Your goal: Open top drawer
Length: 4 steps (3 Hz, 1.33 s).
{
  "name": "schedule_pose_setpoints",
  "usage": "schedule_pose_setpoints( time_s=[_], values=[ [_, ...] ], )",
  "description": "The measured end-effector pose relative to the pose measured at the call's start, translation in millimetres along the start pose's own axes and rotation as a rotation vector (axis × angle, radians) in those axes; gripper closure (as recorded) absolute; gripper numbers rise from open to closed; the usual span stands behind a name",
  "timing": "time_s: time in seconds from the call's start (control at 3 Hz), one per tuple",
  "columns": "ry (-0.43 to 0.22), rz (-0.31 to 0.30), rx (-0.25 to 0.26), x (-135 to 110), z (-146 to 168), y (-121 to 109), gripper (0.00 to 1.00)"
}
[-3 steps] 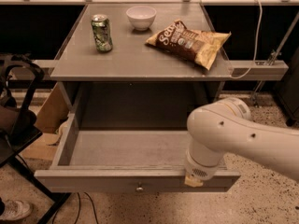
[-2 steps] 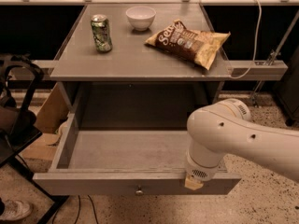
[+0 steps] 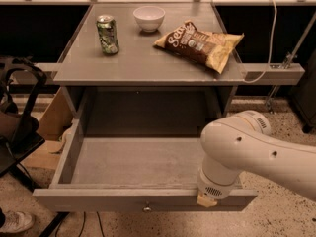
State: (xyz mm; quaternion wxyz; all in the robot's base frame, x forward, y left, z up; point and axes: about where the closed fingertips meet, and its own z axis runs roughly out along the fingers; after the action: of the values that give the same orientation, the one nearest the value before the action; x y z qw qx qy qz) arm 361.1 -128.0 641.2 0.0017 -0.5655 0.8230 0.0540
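Camera view: below the grey worktop [image 3: 148,65], the gripper [image 3: 206,200] is seen at the open top drawer's [image 3: 123,200] front, its grip not discernible.

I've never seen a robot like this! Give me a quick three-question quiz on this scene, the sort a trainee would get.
1. Name the thing lying farthest right on the tabletop.
2. True or false: the top drawer is shut.
3. The gripper is: A) over the tabletop; B) at the drawer's front edge, right of its knob; C) deep inside the drawer.

Key: 1 chip bag; 2 false; 3 B.
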Motion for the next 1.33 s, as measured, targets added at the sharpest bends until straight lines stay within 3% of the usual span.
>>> schedule_pose_setpoints(
  time_s=[0.33, 0.67, 1.33],
  values=[
    [-0.004, 0.006, -0.004, 4.0, 0.5, 8.1, 1.0],
    [-0.004, 0.006, -0.004, 4.1, 0.4, 8.1, 0.84],
    [-0.004, 0.006, -0.004, 4.1, 0.4, 8.1, 0.39]
  ],
)
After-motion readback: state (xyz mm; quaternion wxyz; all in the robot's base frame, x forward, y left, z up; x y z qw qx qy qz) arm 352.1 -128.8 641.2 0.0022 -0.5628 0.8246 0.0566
